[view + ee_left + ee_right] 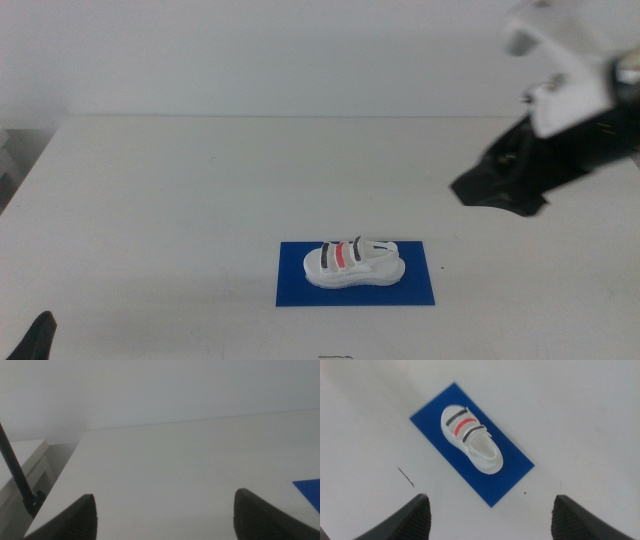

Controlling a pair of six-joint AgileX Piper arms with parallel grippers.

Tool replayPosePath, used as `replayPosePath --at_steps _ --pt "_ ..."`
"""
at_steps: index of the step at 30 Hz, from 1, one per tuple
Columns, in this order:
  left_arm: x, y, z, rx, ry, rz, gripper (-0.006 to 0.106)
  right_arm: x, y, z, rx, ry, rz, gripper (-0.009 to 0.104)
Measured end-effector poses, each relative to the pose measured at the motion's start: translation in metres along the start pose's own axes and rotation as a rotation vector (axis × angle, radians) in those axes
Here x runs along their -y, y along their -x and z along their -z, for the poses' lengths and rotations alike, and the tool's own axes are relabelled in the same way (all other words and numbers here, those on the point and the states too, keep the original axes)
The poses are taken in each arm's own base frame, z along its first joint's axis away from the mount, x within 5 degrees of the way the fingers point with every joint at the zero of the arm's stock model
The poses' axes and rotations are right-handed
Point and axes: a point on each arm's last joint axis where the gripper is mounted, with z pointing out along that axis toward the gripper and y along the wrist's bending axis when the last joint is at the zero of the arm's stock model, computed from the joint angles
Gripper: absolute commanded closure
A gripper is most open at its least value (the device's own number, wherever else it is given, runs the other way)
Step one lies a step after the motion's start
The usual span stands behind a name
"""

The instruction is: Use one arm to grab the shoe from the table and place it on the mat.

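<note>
The white sandal (pixel 353 263) with two dark straps and one red strap lies on the dark blue mat (pixel 415 288) in the lower middle of the table (pixel 200 200). The right wrist view shows the sandal (pixel 472 440) on the mat (pixel 515 472) from above. My right gripper (pixel 490 515) is open and empty, raised well above the shoe and mat; its arm (pixel 545 160) is at the right, high over the table. My left gripper (pixel 165 515) is open and empty, low at the table's near left corner (pixel 35 340).
A corner of the blue mat (pixel 310 491) shows in the left wrist view. A thin dark mark (pixel 406 476) lies on the table beside the mat. The table's far edge meets a pale wall (pixel 300 50).
</note>
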Motion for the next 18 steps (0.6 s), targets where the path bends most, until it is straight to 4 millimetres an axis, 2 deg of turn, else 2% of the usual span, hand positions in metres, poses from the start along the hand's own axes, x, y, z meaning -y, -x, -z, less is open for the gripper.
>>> replayPosePath --at_steps 3,8,13,18 --pt "0.000 0.000 0.000 0.000 0.000 0.000 0.007 -0.003 -0.025 0.024 0.083 -0.075 -0.111 0.031" --pt "0.000 0.000 0.000 0.000 0.000 0.000 0.007 -0.004 -0.084 0.051 0.263 -0.292 -0.241 0.019" --pt "0.000 0.000 0.000 0.000 0.000 0.000 0.007 -0.015 -0.123 0.054 0.464 -0.390 -0.237 0.010" --pt "0.000 0.000 0.000 0.000 0.000 0.000 0.007 -0.023 -0.151 0.038 0.546 -0.400 -0.240 0.009"
